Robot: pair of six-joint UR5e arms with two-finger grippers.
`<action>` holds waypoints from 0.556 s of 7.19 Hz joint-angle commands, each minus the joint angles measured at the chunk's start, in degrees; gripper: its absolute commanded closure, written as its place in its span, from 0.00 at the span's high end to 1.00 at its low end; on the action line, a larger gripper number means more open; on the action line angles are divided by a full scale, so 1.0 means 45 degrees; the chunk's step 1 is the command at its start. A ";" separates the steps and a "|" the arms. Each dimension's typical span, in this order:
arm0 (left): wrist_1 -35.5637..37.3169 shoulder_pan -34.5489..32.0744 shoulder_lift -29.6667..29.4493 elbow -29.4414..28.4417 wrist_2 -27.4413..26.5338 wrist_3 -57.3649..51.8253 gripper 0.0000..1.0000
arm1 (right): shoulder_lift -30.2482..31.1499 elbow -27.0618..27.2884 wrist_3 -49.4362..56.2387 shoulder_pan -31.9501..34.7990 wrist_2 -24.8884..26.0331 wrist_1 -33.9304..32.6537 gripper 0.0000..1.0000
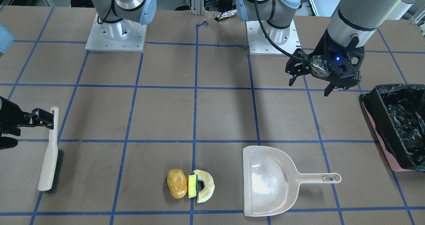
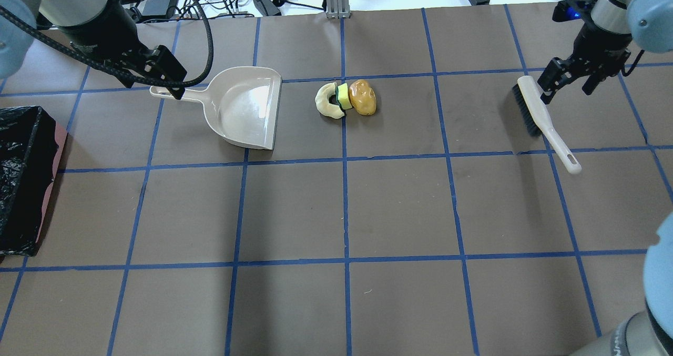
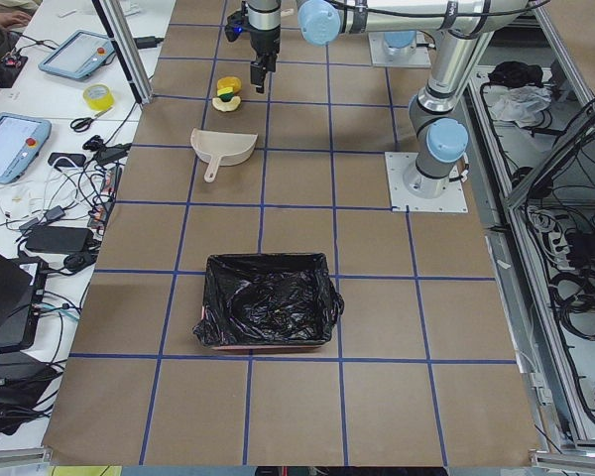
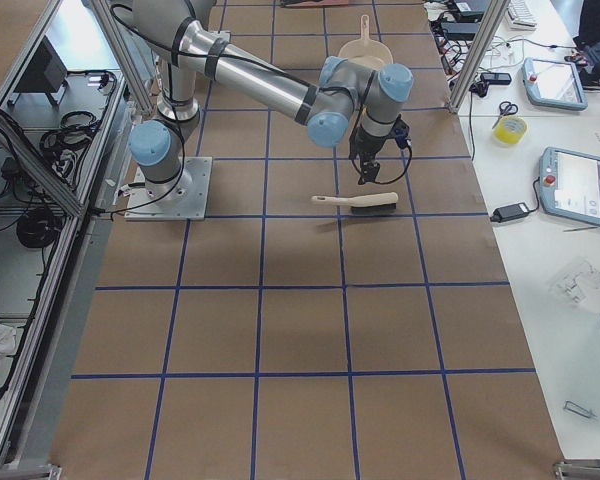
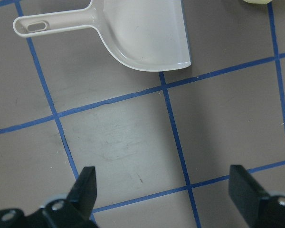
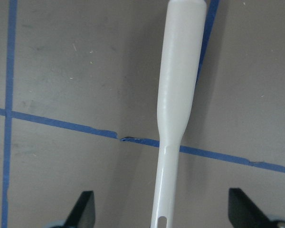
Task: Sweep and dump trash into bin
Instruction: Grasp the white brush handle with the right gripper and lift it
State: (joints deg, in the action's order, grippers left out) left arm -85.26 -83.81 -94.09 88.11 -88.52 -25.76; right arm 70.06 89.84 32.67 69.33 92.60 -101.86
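The right gripper (image 2: 568,85) hangs over the brush (image 2: 541,119) with its jaws spread wide and nothing held; in the wrist view the handle runs between its fingers. If it closes near the thin tip, the brush may pivot in the grip and sweep crookedly. The left gripper (image 1: 310,85), also wide and empty, hovers well apart from the dustpan (image 1: 265,181). An unheld pan would probably slide away under the push. The trash lies touching in a row near the pan's open mouth: potato-like lump (image 1: 177,183), sponge block (image 1: 192,186) and half-ring slice (image 1: 206,185). The rounded lump could roll past the lip. The bin (image 1: 398,125) stands far off at the bench (image 1: 166,118) end, so a tilted carry risks spilling.
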 commanded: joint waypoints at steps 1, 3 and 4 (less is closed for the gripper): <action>0.1946 0.0090 -0.1603 0.0108 0.0081 -0.2170 0.98 | -0.0023 0.2403 0.0492 -0.0445 0.0417 -0.2137 1.00; 0.2692 0.0265 -0.3109 -0.0494 0.0043 -0.5774 0.98 | 0.0017 0.3548 0.1080 -0.0446 0.0594 -0.3281 1.00; 0.2658 0.0711 -0.3695 -0.0903 0.0062 -0.7751 0.99 | 0.0056 0.3570 0.1196 -0.0446 0.1020 -0.3282 0.96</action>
State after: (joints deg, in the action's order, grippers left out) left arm -74.23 -82.27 -107.25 85.95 -88.28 -50.03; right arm 70.09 104.73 37.26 67.35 95.55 -115.66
